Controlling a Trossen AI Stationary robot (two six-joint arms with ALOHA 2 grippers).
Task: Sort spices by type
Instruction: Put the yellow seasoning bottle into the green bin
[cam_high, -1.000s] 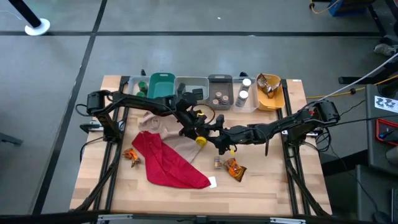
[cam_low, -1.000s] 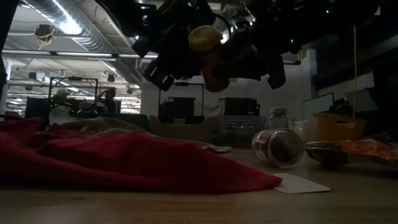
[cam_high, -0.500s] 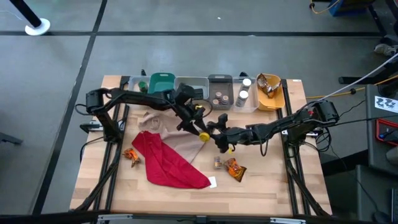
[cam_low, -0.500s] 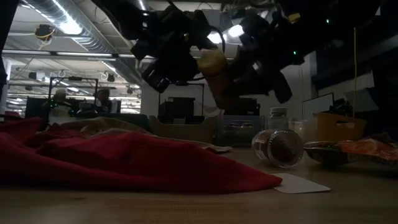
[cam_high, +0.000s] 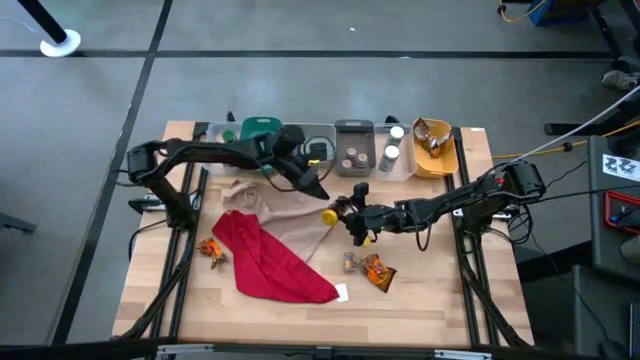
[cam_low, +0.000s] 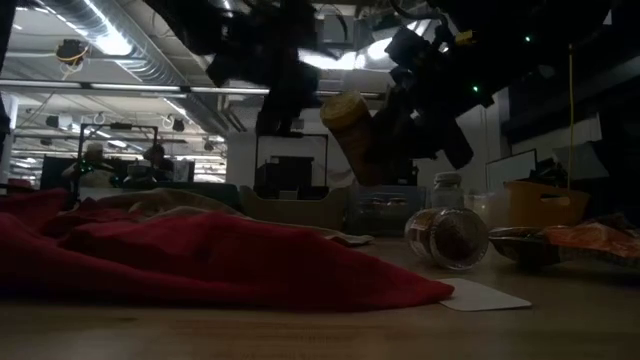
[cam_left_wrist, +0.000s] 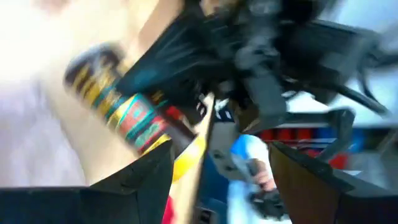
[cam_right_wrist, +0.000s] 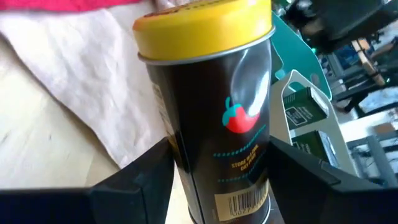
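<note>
I see a red cloth (cam_high: 270, 262) at about 7 o'clock on my wooden table (cam_high: 440, 300), lying partly over a tan cloth (cam_high: 280, 212) near the centre. Along the 12 o'clock edge stand bins: teal (cam_high: 262, 128), several grey (cam_high: 353, 128) or clear, and yellow (cam_high: 448, 160) toward 1 o'clock. A small white card (cam_high: 342, 293) touches the red cloth's corner.

The bottle (cam_right_wrist: 214, 118) is dark brown with a yellow cap, a red tomato-like mark, teal dotted lines and a white barcode patch. On the pale wood worktop (cam_high: 440, 300) lie a red cloth (cam_high: 268, 262) and a tan cloth (cam_high: 275, 208). Orange-brown packets (cam_high: 377, 270) show, perhaps patterned. One bin (cam_high: 259, 132) is teal, another (cam_high: 437, 160) yellow.
</note>
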